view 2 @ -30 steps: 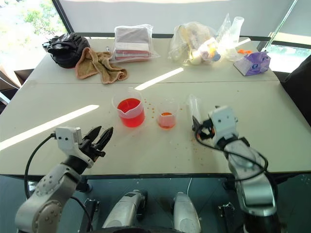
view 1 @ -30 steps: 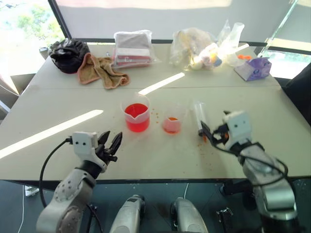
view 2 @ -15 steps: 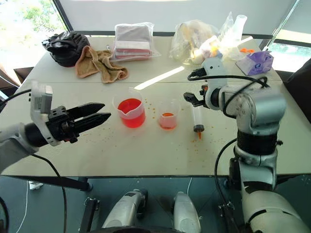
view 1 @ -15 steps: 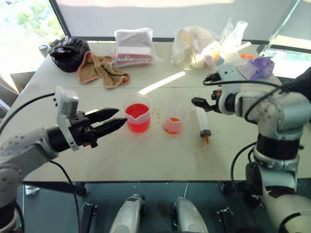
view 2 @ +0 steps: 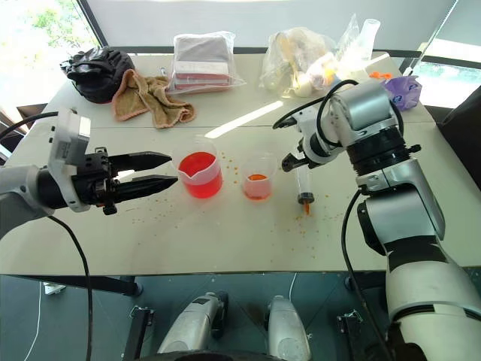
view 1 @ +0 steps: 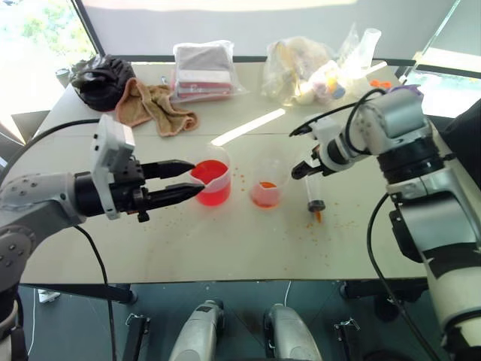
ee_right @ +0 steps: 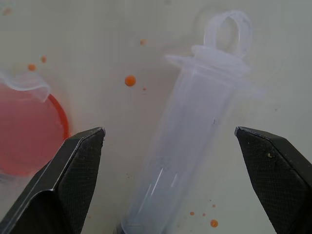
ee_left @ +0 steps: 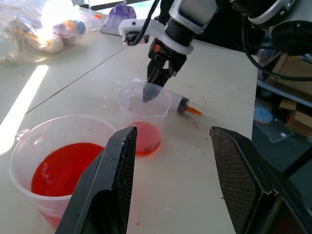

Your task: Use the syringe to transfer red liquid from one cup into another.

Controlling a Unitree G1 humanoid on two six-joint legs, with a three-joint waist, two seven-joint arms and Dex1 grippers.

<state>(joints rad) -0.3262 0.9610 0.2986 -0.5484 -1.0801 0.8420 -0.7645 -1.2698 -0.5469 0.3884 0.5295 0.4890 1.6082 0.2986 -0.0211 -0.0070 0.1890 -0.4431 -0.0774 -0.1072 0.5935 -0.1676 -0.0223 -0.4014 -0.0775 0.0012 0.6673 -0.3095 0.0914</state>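
Note:
The clear syringe (view 1: 314,192) lies flat on the table, its orange tip toward me, just right of the smaller cup (view 1: 266,188), which holds a little red liquid. The larger spouted beaker (view 1: 213,180) stands left of it, about half full of red liquid (ee_left: 61,168). My right gripper (view 1: 301,168) hangs open, pointing down over the syringe's plunger end. In the right wrist view its fingers (ee_right: 78,170) stand either side of the barrel (ee_right: 183,139), apart from it. My left gripper (view 1: 197,177) is open and level, its tips just left of the beaker.
Along the table's far side lie a black bag (view 1: 101,79), a brown towel (view 1: 154,105), wrapped packs (view 1: 203,71), a plastic bag of small items (view 1: 308,71) and a purple object (view 2: 402,92). Red drips (view 1: 319,226) dot the table near the syringe.
The left arm rose from the table's front edge and turned level toward the beaker. The right arm lifted, swung over the syringe and tipped its gripper downward. Both stayed open.

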